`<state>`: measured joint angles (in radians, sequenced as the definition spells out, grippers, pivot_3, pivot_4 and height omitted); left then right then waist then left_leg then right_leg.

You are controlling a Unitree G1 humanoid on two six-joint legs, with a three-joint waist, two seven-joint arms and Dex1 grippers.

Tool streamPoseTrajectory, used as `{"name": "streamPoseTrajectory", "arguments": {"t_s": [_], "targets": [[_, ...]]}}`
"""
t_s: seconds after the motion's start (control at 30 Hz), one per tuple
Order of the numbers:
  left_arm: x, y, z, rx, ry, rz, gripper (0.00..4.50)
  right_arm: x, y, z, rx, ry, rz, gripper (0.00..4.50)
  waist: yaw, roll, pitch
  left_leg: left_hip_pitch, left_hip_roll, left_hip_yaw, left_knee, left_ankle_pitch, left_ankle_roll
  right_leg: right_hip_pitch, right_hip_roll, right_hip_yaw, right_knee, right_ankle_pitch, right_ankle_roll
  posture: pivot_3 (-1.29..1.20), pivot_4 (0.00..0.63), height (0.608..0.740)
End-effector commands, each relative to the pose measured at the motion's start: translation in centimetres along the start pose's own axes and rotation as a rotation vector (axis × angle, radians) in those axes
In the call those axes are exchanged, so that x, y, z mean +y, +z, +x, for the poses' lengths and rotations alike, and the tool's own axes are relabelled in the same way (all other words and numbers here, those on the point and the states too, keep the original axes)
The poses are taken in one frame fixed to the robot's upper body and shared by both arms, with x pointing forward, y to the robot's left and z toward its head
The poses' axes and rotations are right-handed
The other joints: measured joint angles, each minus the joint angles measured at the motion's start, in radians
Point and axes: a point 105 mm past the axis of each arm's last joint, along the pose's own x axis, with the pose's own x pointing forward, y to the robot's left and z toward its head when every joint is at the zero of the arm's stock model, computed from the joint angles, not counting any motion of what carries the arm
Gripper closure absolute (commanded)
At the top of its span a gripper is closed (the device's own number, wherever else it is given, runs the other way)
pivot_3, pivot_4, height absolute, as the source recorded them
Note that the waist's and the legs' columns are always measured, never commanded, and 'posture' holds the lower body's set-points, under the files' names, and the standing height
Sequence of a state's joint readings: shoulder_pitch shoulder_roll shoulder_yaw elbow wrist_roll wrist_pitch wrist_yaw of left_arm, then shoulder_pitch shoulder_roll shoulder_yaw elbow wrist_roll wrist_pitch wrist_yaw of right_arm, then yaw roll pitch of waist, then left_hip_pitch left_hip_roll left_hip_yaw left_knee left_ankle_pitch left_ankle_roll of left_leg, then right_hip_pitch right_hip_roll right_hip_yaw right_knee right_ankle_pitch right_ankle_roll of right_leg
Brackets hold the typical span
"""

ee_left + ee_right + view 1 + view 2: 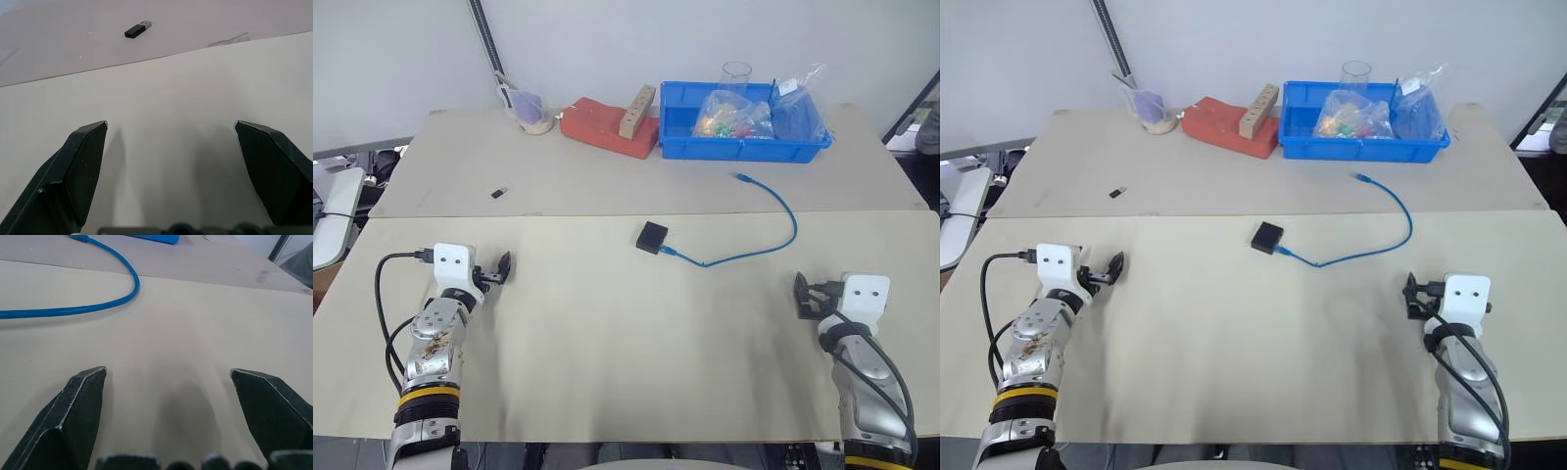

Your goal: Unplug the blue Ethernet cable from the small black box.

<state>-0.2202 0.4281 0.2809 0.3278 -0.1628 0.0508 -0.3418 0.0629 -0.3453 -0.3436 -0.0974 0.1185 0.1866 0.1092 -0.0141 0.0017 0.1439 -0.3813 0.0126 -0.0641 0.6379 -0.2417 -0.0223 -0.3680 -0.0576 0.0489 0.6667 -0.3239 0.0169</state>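
Two grippers hover low over the near part of the table [607,372], both empty with fingers spread wide: the left gripper [501,268] at the left edge, the right gripper [802,295] at the right. Between them and farther back lies the small black box [652,237], flat, turned corner-on so its edges run diagonally. The blue Ethernet cable [791,217] is plugged into the box's near-right side; from there it runs right across the table, bends, and curves back to its free plug end [742,177], which lies just before the blue bin [744,148].

Seen from the right wrist, a stretch of cable arcs ahead of the open fingers [73,416], well apart from them. The left wrist view takes in a small dark stick [137,30] on the far board beyond the seam.

Along the back stand a red block [607,129] with a wooden strip [637,110] leaning on it, a cup [534,113], and bagged items [734,116] inside the bin. Nothing lies between the left gripper and the box.
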Motion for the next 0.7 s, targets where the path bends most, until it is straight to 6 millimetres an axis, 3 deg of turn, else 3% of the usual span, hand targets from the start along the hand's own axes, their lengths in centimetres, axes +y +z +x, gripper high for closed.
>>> {"name": "streamPoseTrajectory", "arguments": {"t_s": [0.03, 0.1, 0.2, 0.4, 0.57, 0.7], "targets": [[-0.1, 0.4, -0.3, -0.017, -0.024, -0.013, 0.06, -0.1, 1.0, 0.0, -0.030, 0.021, -0.026, 0.00, 0.000, 0.000, 0.000, 0.000, 0.000, 0.000, 0.000, 0.000, 0.000, 0.000, 0.000, 0.000, 0.000, 0.000, 0.000, 0.00, 0.150, 0.740], [-0.8, 1.3, -0.6, -0.049, -0.088, -0.026, 0.06, 0.2, 2.1, -0.1, -0.044, 0.086, -0.050, 0.00, -0.001, 0.000, 0.000, 0.000, 0.000, 0.000, 0.000, 0.000, 0.000, 0.000, 0.000, 0.000, 0.000, 0.000, 0.000, 0.00, 0.150, 0.740], [-4.1, 5.2, -1.8, -0.124, -0.404, 0.013, 0.06, 3.8, 4.9, -1.1, -0.047, 0.436, -0.089, 0.00, -0.005, 0.000, 0.000, -0.002, 0.000, 0.001, 0.000, 0.000, 0.000, -0.001, 0.000, 0.000, 0.000, 0.000, 0.000, 0.00, 0.150, 0.740], [-7.7, 8.3, -4.4, -0.119, -0.793, 0.126, 0.06, 8.1, 7.8, -2.4, 0.027, 0.891, -0.145, 0.00, -0.010, 0.000, 0.000, 0.001, 0.001, 0.000, 0.000, 0.000, 0.000, 0.001, 0.002, 0.000, -0.001, 0.000, 0.000, 0.00, 0.150, 0.740], [-10.4, 11.3, -5.8, -0.158, -1.055, 0.224, 0.06, 13.0, 9.2, -1.1, 0.068, 1.135, -0.166, 0.00, -0.023, -0.003, 0.002, 0.001, 0.002, 0.000, 0.000, 0.000, 0.000, 0.001, 0.003, 0.000, -0.002, 0.000, 0.000, 0.00, 0.150, 0.740], [-11.6, 13.1, -6.7, -0.193, -1.151, 0.265, 0.06, 15.6, 9.3, 0.8, 0.083, 1.207, -0.210, 0.00, -0.024, -0.004, 0.003, -0.001, 0.002, -0.002, 0.001, 0.000, 0.001, 0.001, 0.003, -0.001, -0.002, 0.000, 0.000, 0.00, 0.150, 0.740]]}}
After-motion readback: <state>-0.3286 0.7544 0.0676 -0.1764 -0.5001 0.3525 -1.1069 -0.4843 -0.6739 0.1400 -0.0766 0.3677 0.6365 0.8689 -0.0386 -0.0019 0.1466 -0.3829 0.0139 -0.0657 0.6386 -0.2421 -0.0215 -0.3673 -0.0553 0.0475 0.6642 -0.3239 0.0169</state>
